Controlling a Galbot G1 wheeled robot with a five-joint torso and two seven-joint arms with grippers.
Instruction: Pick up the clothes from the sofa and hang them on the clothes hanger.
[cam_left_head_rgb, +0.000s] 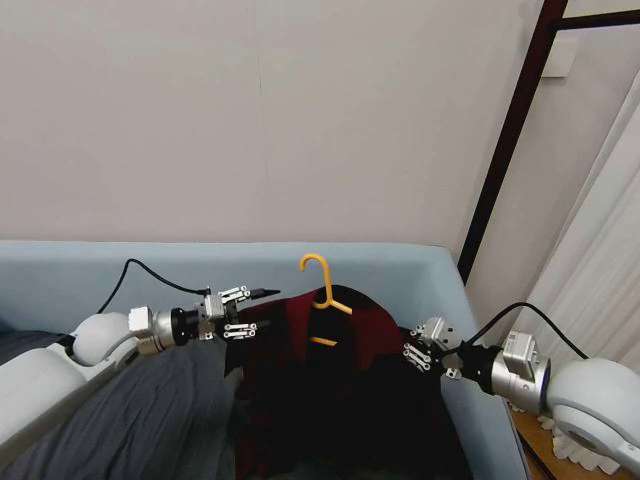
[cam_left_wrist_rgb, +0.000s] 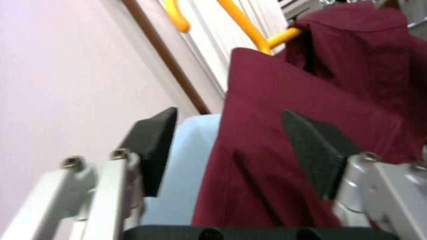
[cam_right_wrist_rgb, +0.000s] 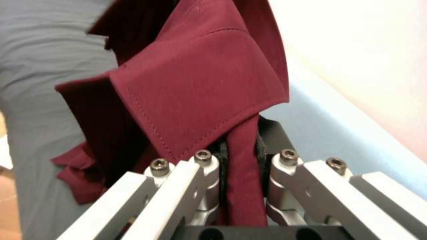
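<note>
My right claw (cam_right_wrist_rgb: 240, 150) pinched the dark red shirt (cam_left_head_rgb: 340, 385) at one edge while my left claw (cam_left_head_rgb: 238, 312) stood spread open (pads well apart) by the other, the shirt draped on a yellow hanger (cam_left_head_rgb: 325, 282) above the blue sofa (cam_left_head_rgb: 80, 270).

Pale blue sofa (cam_left_head_rgb: 400, 265), seat largely covered.
The backrest runs across the head view and the right armrest turns toward the camera. A dark grey cloth (cam_left_head_rgb: 140, 420) lies rumpled over the left part of the seat, reaching up to the backrest. A dark red shirt (cam_left_head_rgb: 330, 400) hangs over the right part; whether its lower edge rests on the cushion cannot be told.
</note>
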